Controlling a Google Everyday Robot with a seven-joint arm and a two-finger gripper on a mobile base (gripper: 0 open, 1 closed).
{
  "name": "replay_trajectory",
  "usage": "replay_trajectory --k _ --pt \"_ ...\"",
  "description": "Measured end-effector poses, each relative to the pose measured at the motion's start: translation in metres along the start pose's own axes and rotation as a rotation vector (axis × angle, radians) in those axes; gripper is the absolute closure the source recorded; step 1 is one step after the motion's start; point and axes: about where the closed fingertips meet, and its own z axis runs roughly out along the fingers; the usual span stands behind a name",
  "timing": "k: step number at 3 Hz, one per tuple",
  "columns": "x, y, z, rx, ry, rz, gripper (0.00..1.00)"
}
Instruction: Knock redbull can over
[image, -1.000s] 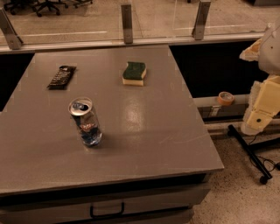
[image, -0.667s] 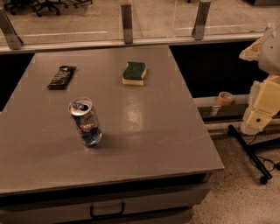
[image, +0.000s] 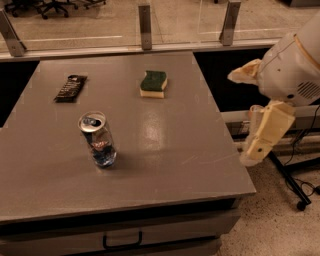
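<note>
Camera view: redbull can (image: 98, 139) upright, near-left on table (image: 175, 150), well apart from gripper (image: 255, 150), off table's R edge; grip state cannot tell. Rec: sweep left, strike can high, avoid sponge (image: 153, 83).

The single camera looks steeply down on a grey table (image: 175, 150) from above its near edge, facing the glass partition (image: 190, 20) along the far side. It sits close enough that the tabletop fills most of the frame, with the drawer front (image: 165, 239) cut off at the bottom and speckled floor (image: 277, 227) lower right. The gripper (image: 262, 125) hangs at frame right, just beyond the table's right edge.
</note>
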Motion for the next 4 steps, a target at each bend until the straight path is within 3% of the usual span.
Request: replay_trajectory --k 1,2,3,4 --pt "-0.037 0.012 0.037 -0.069 -0.213 -0.073 0.00" --pt "-0.073 0.020 0.069 -0.122 -0.418 -0.061 0.00" --pt "-0.087 0.022 0.064 -0.129 -0.462 -0.057 0.00" --pt "-0.086 0.022 0.064 -0.128 -0.455 -0.059 0.00"
